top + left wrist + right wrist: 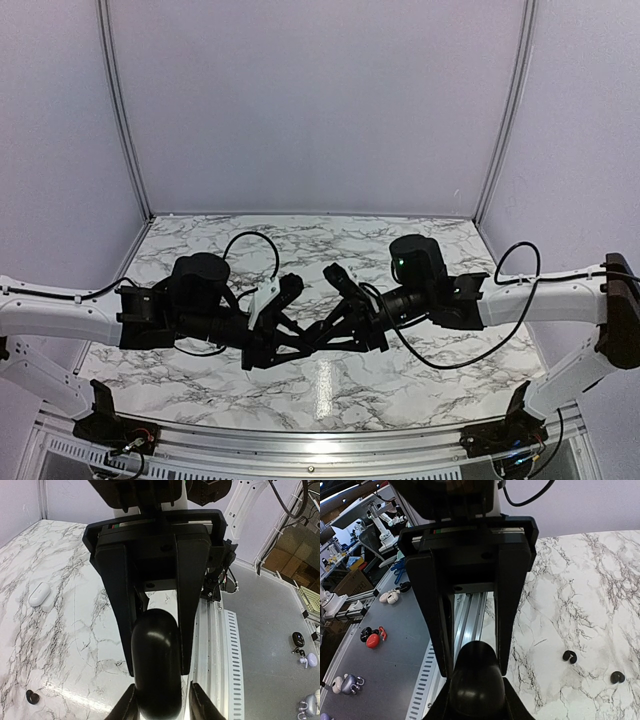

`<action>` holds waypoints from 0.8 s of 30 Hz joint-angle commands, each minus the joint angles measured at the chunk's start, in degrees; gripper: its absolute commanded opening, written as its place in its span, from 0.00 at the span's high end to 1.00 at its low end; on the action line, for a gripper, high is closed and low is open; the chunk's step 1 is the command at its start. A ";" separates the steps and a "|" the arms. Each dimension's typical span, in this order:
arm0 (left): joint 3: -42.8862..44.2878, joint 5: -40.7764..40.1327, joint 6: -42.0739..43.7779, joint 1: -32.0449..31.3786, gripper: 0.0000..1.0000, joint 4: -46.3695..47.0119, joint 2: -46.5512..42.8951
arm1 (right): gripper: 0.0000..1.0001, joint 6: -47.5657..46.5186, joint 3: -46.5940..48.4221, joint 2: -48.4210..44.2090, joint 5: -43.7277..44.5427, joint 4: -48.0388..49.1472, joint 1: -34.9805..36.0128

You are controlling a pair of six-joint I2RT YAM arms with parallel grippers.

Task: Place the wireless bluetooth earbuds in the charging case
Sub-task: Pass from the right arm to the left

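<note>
The charging case [156,665] is a glossy black oval held in the air between both grippers, above the table's near edge. My left gripper [160,702] grips one end of it and my right gripper [475,702] grips the other end of the case [476,680]. In the top view the two grippers [300,340] [335,330] meet fingertip to fingertip at the table's middle, and they hide the case. Two tiny black earbuds [569,656] [617,677] lie on the marble to the side. One earbud [32,696] shows in the left wrist view.
A small white pebble-shaped case [39,594] lies on the marble table [330,390]. The aluminium rail [215,650] marks the table's near edge. Other earbud sets lie on the grey floor [372,640] beyond it. Panel walls close the back and sides.
</note>
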 commanded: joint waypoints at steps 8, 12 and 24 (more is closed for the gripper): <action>1.08 -2.06 1.99 -0.18 0.85 -0.67 -0.60 | 1.00 -0.83 3.11 -0.69 0.84 0.14 0.24; -0.06 -1.26 0.97 -0.17 0.91 1.40 -1.69 | 0.79 0.27 2.71 -0.92 0.72 1.29 0.22; -3.69 -1.35 -0.40 -0.17 0.97 9.02 -4.96 | 0.50 6.11 -0.46 -2.98 -2.19 9.22 -1.33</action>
